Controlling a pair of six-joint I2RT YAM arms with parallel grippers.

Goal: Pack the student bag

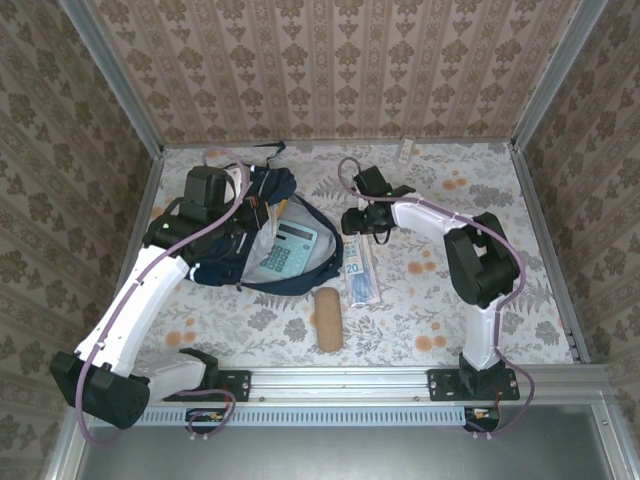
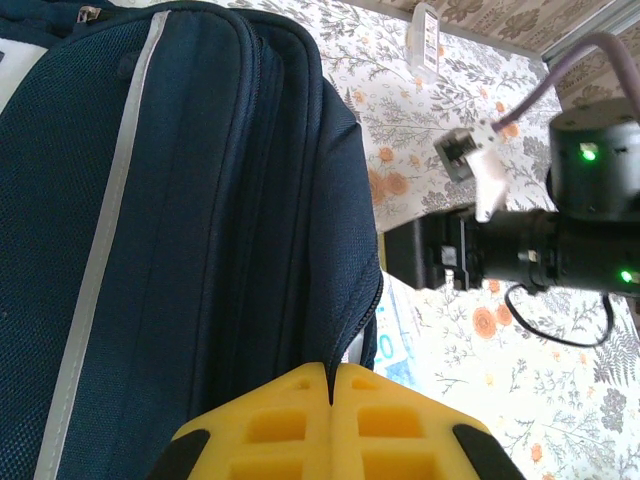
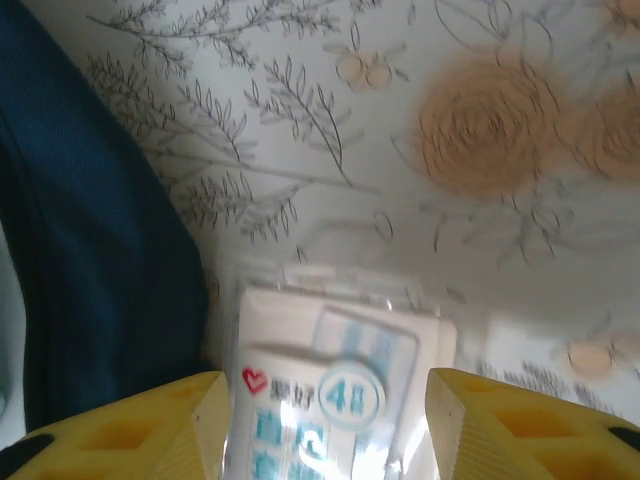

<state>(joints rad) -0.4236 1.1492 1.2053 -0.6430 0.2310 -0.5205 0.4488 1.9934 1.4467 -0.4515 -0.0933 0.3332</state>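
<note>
Top cam: the left gripper [image 1: 262,208] is clamped on the student bag's [image 1: 222,268] rim left of centre, probably propping it open around the calculator [image 1: 287,248]; left wrist cam: yellow fingers [image 2: 390,420] pressed together on the zip edge; right wrist cam: the right gripper [image 3: 327,388] hangs spread over a wrapped pack [image 3: 340,330] snug against the bag, with free table [image 3: 300,100] beyond.

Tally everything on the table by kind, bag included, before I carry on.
Navy-blue fabric backpack: 1
Pale-green rectangular calculator: 1
Clear plastic packet with blue print: 1
Brown oblong soft pouch: 1
Small white labelled object: 1
Total: 5
</note>
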